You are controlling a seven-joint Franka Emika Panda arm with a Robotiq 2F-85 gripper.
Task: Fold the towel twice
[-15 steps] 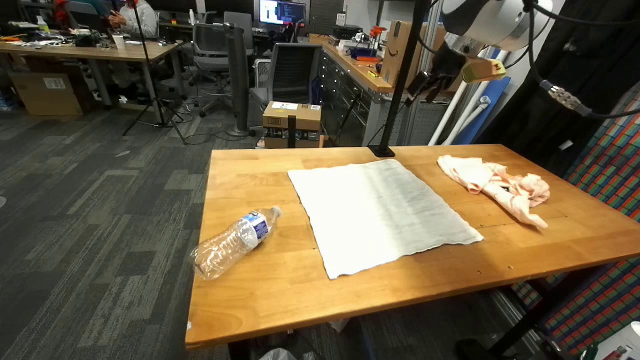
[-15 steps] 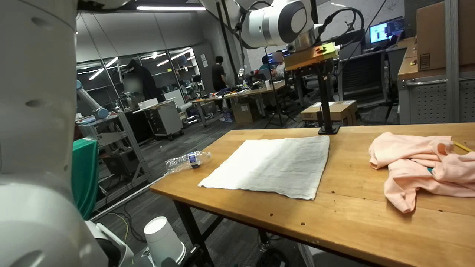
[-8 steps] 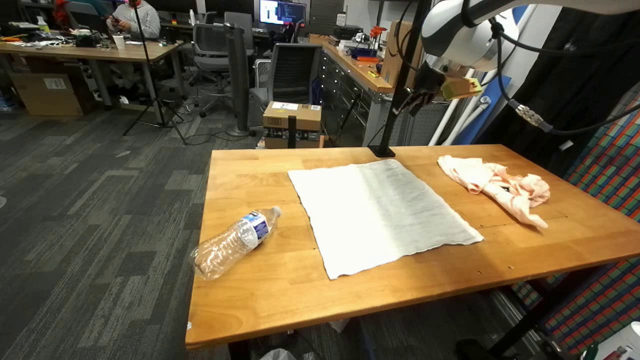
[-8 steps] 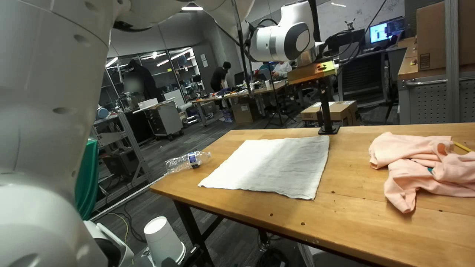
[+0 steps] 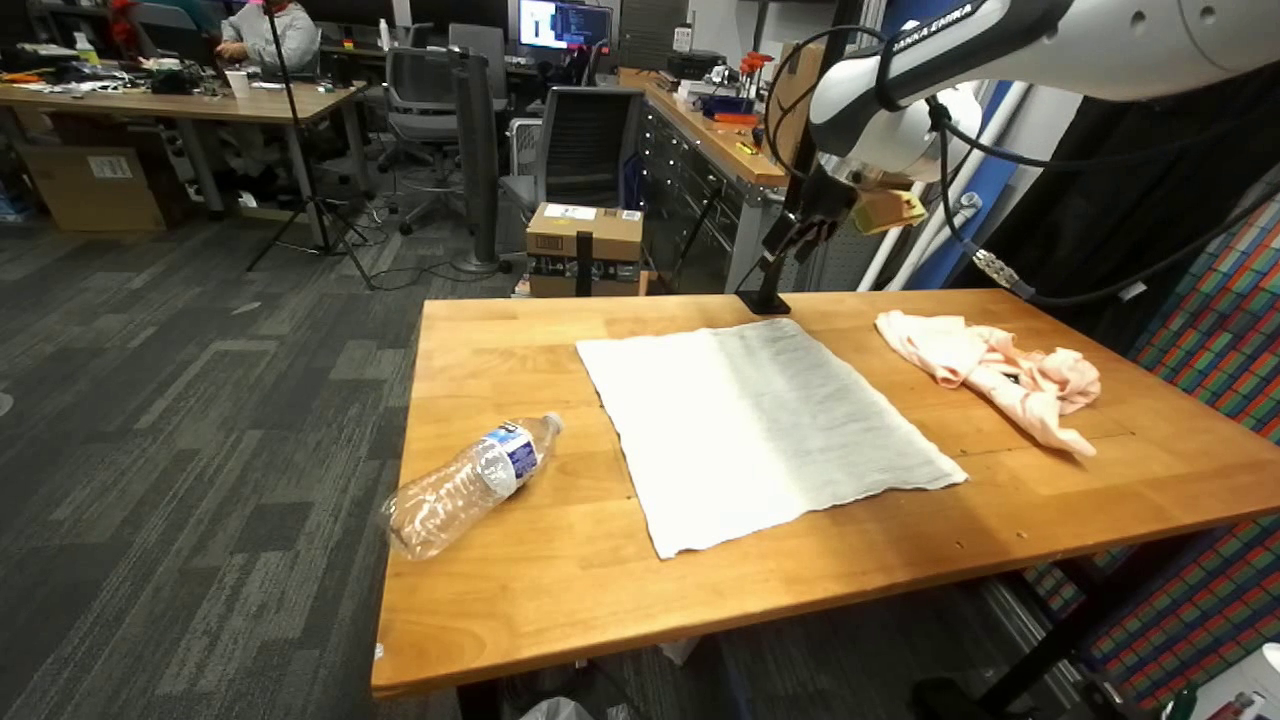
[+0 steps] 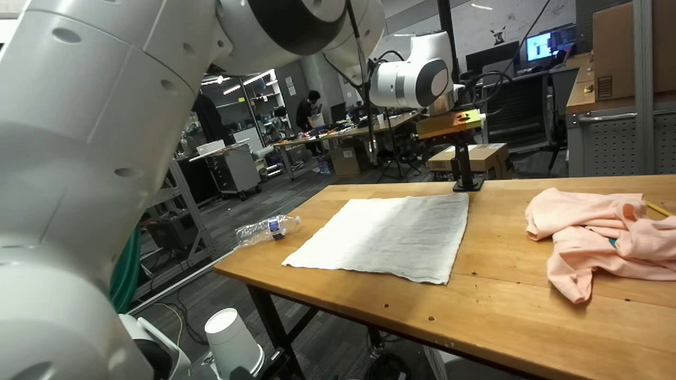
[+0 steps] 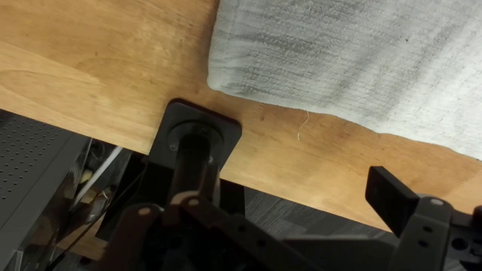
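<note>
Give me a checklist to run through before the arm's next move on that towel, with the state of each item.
1. Towel spread out, no fold made: ok; it lies open on the table.
2. Gripper open: ok; its fingers stand apart in the wrist view, with nothing gripped.
3. Gripper at a towel edge: not ok; it hangs higher than the towel, not touching it.
4. Gap between gripper and black post: cannot tell; they overlap in the wrist view and the depth is unclear.
5. Plastic bottle and pink cloth off the towel: ok; each lies beside it, apart.
</note>
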